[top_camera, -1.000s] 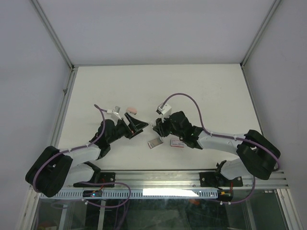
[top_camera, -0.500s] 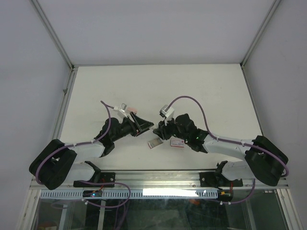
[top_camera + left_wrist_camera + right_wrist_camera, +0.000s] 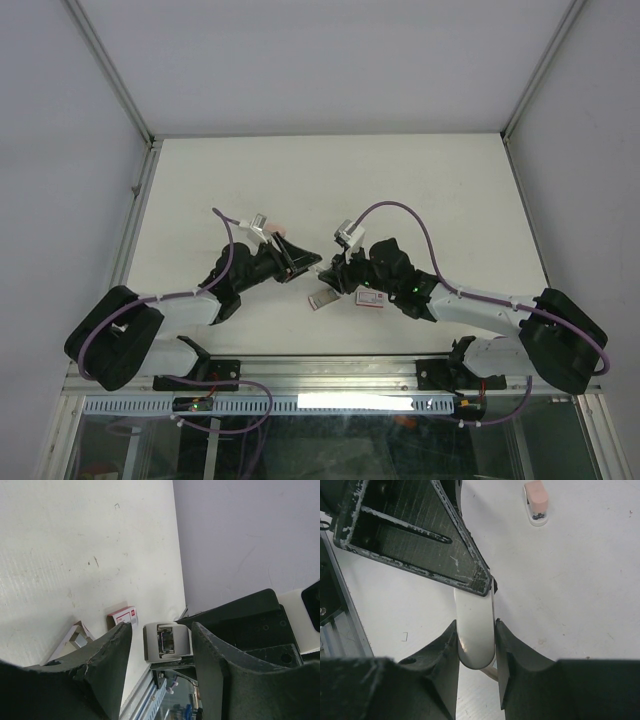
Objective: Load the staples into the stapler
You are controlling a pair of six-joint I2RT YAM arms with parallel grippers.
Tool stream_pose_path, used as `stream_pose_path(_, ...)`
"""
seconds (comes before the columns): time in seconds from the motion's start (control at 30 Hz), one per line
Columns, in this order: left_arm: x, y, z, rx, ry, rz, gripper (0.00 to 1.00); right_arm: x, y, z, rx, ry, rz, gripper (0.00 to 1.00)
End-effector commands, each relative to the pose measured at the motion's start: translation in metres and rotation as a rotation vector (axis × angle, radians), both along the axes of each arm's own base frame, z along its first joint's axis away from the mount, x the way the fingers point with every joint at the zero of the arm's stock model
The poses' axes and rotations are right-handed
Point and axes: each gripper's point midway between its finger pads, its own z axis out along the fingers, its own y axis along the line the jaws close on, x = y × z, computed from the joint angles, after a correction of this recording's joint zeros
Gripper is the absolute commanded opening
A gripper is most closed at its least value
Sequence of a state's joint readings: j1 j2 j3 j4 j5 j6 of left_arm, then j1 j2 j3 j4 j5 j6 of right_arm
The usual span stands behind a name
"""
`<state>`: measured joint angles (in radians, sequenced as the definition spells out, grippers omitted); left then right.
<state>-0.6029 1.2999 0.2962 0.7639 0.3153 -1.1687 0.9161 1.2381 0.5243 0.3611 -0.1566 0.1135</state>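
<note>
A small white stapler hangs above the table between my two grippers. In the right wrist view my right gripper is shut on the stapler's rounded end, and a black finger of the left gripper lies over its other end. In the left wrist view the stapler shows end-on between the fingertips of my left gripper, which is half open around it. The staples box, white with a red label, lies on the table below the right gripper, with its grey tray beside it. Both also show in the left wrist view, box and tray.
A tiny pink and white oblong object lies on the table just behind the left gripper; it also shows in the right wrist view. The table's metal front rail runs close below the box. One loose staple lies on the table.
The left gripper moved right toward the right gripper, and the right gripper rose a little. Over the last half second both have barely shifted.
</note>
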Motion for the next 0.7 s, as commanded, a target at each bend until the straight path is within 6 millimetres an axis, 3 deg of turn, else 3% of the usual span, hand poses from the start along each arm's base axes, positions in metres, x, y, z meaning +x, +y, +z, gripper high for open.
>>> stream_pose_path(0.0,0.004,-0.009,0.022,-0.042,-0.056,-0.018,0.52,0.002,0.009,0.027,0.067,-0.057,0.018,0.03)
stream_pose_path(0.5,-0.007,-0.013,0.017,-0.036,-0.041,-0.060,0.57,0.007,0.010,0.023,0.045,-0.053,-0.001,0.02)
stream_pose_path(0.67,-0.012,-0.015,0.014,-0.032,-0.031,-0.072,0.53,0.008,0.010,0.024,0.045,-0.055,-0.007,0.02)
